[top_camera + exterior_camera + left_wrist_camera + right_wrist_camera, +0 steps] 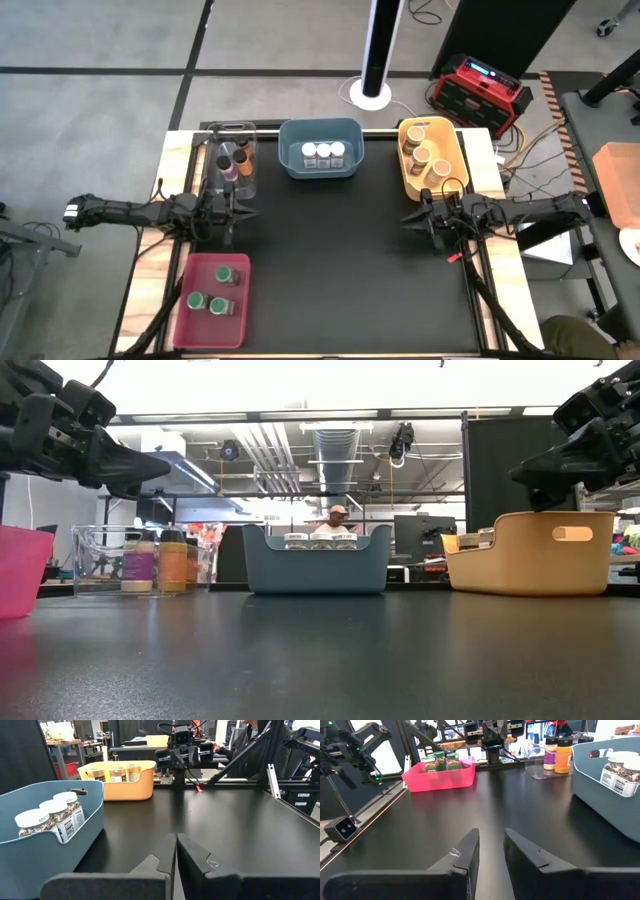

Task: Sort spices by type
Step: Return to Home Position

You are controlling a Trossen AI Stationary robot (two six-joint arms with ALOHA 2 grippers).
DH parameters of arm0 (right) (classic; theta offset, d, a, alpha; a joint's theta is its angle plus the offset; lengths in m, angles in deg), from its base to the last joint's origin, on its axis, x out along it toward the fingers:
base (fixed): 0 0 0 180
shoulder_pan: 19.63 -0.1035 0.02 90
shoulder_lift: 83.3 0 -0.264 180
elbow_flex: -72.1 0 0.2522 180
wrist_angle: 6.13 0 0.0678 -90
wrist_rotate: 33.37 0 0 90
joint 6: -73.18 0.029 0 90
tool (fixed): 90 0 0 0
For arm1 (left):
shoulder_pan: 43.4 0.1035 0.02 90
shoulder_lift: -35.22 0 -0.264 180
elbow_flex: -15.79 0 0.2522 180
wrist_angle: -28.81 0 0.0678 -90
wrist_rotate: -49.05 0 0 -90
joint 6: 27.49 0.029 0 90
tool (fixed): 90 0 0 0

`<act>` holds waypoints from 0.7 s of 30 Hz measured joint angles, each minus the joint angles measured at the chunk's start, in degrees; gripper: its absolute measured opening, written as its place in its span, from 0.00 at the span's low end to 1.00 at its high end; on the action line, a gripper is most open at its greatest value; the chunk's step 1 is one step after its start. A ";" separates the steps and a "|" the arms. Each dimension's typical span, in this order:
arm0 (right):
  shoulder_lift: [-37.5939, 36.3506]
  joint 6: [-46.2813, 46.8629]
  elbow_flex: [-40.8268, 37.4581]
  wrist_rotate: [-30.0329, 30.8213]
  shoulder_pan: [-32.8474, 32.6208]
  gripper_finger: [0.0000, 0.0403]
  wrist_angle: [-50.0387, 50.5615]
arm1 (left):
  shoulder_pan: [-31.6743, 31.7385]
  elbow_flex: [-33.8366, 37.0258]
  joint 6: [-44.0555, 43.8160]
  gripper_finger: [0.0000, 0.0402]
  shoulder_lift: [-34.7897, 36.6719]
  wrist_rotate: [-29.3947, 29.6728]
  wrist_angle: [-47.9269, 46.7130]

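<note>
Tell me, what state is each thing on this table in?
Left gripper: shut, empty.
Right gripper: slightly open, empty.
Blue bin: holds three white-lidded jars.
Yellow bin: holds tan-lidded jars.
Pink bin: holds three green-lidded jars.
Clear bin: holds dark-lidded jars.

The high camera looks straight down on the whole tabletop [340,250] from well above. The low camera sits at tabletop height and faces level toward the far edge, where the blue bin [320,175] stands. The left wrist camera looks low over the left pincer [176,837] toward the right edge. The right wrist camera looks over the right pincer [491,832] toward the left edge. All four views share the blue bin.
</note>
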 joint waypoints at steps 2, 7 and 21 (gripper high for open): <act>0.00 -0.02 0.00 0.00 -0.02 0.19 0.00 | 0.01 0.00 0.00 0.00 -0.01 0.00 0.01; 0.00 -0.02 0.00 0.00 -0.02 0.16 0.00 | 0.00 0.00 0.00 0.00 0.00 0.00 0.00; 0.00 -0.02 0.00 0.01 -0.02 0.18 0.00 | 0.00 0.00 0.02 0.00 0.00 0.00 0.02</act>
